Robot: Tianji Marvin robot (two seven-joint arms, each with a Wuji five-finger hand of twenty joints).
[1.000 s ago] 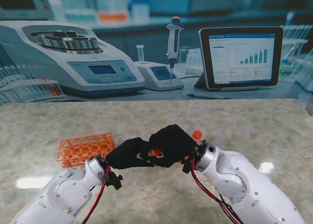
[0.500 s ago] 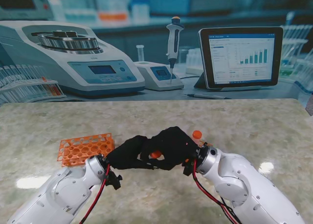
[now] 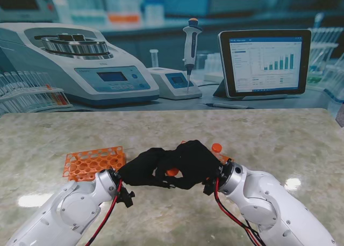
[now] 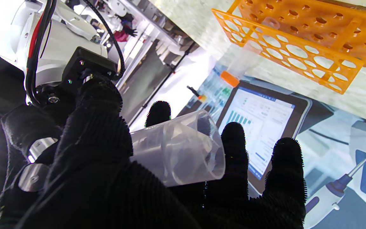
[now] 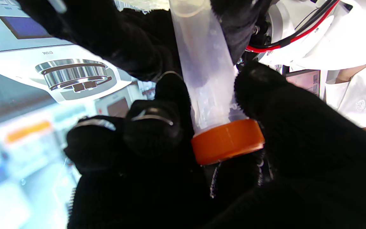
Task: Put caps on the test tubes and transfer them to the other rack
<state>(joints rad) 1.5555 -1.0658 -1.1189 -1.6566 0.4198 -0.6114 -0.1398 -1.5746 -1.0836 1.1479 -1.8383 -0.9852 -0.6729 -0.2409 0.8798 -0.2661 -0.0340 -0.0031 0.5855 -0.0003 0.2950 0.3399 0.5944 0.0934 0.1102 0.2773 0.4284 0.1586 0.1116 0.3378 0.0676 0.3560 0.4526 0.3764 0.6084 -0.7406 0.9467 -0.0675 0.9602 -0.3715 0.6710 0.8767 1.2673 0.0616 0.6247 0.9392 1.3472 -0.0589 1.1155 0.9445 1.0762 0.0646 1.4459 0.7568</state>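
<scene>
My two black-gloved hands meet over the middle of the table. The left hand (image 3: pixel 141 168) is open around the base end of a clear test tube (image 4: pixel 183 152). The right hand (image 3: pixel 193 163) grips the same test tube (image 5: pixel 206 70) at its orange cap (image 5: pixel 227 141), which also shows between the hands as the cap (image 3: pixel 171 172). An empty orange rack (image 3: pixel 91 163) lies at my left. A second orange rack (image 4: pixel 297 47) holds one capped tube (image 4: pixel 241 62); in the stand view only that capped tube (image 3: pixel 216 147) and a sliver of its rack show behind the right hand.
A centrifuge (image 3: pixel 75 63), a small device with a pipette (image 3: pixel 189 47) and a tablet (image 3: pixel 264 60) stand beyond the table's far edge. Marbled table top (image 3: pixel 279 133) lies bare to the right and far side of the hands.
Both hands have stayed together at the tube and crept slightly nearer to me. The right wrist and forearm have shifted a little to the right.
</scene>
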